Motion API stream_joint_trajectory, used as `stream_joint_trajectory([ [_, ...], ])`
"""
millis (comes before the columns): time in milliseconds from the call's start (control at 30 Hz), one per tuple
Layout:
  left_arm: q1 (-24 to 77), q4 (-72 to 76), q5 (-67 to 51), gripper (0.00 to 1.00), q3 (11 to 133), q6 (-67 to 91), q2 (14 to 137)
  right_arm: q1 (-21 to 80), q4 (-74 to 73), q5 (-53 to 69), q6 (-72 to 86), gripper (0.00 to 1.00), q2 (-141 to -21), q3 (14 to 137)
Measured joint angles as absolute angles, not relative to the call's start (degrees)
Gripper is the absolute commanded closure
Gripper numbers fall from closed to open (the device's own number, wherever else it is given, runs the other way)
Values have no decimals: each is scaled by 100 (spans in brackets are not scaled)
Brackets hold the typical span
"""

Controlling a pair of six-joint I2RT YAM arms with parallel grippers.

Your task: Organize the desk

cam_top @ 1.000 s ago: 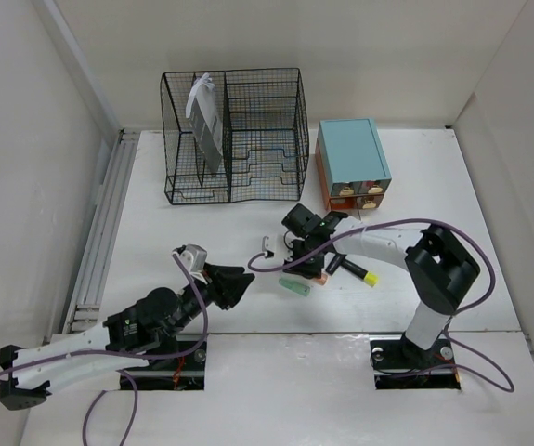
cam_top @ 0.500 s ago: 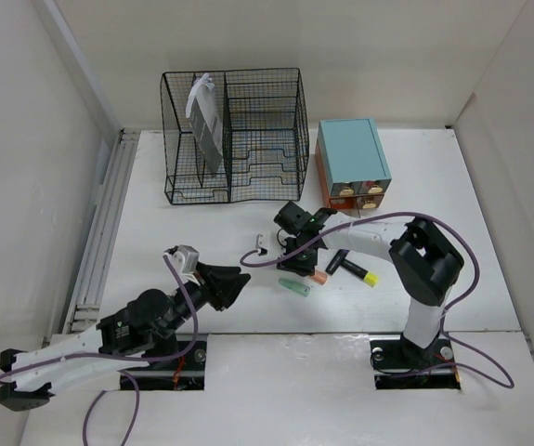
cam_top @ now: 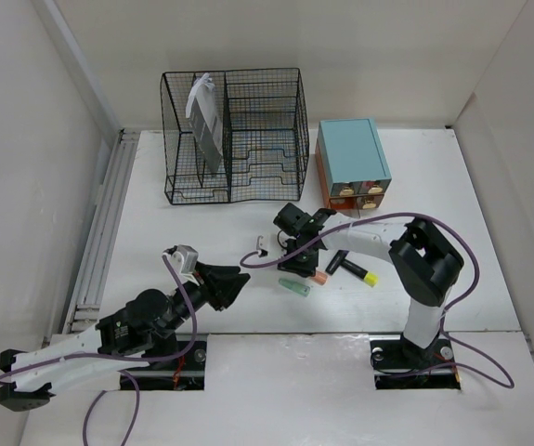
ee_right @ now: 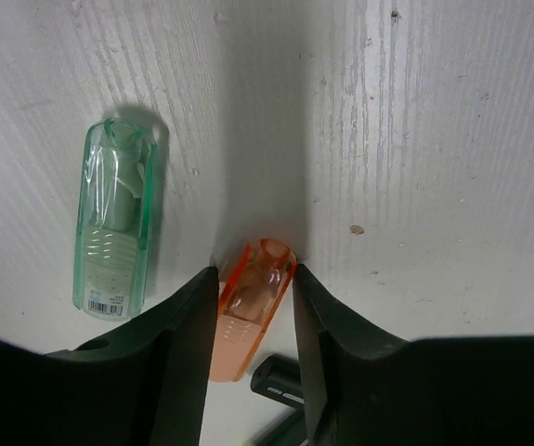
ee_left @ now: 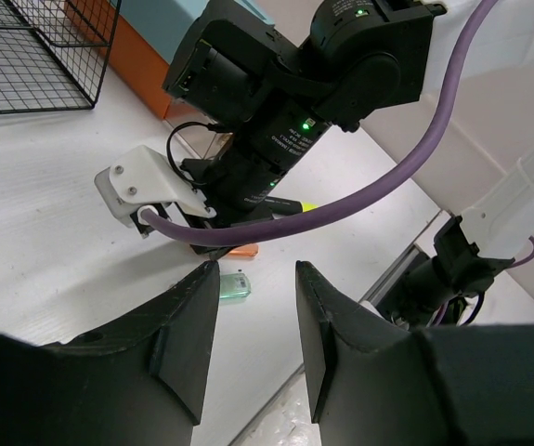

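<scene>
On the white desk (cam_top: 201,242), a small translucent orange case (ee_right: 253,321) lies between my right gripper's (ee_right: 256,271) fingers, which touch both its sides; it still rests on the desk. It also shows in the top view (cam_top: 319,277). A translucent green case (ee_right: 113,232) lies just left of it, also in the top view (cam_top: 294,287) and the left wrist view (ee_left: 235,285). A black marker with a yellow cap (cam_top: 352,269) lies right of the orange case. My left gripper (cam_top: 241,279) is open and empty, hovering left of these items and pointing at them (ee_left: 257,269).
A black wire-mesh file rack (cam_top: 234,135) holding a grey folder stands at the back. A teal-topped orange drawer box (cam_top: 352,163) stands to its right. A white wall rises on each side, and a rail runs along the desk's left edge (cam_top: 104,232).
My right gripper has barely moved but has been closing on the orange case. My left arm has barely moved.
</scene>
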State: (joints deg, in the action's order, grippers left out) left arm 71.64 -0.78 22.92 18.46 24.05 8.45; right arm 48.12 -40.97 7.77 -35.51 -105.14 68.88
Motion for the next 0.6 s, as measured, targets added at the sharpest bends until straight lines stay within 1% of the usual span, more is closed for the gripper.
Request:
stream_joint_trajectory([
  [33,7164,-78,2292,64,1846,2403,845,4812,-4097,777,-3544,70,-10514,6886],
  [133,7164,-78,2292,64,1846,2403,845,4812,-4115,797,-3474,85,-10514,6884],
  [167,7164,-78,2292,64,1846,2403,845,4812,-4119,799,-3463,93,-10514,6884],
  [200,7164,-78,2292,64,1846,2403,845,4812,-4121,803,-3465,95,-10514,6884],
  [500,7164,-78,2292,64,1846,2403,845,4805,-4211,869,-3472,95,-10492,6914],
  [600,7164,-75,2292,64,1846,2403,847,4746,-4405,902,-3516,95,-10416,7118],
])
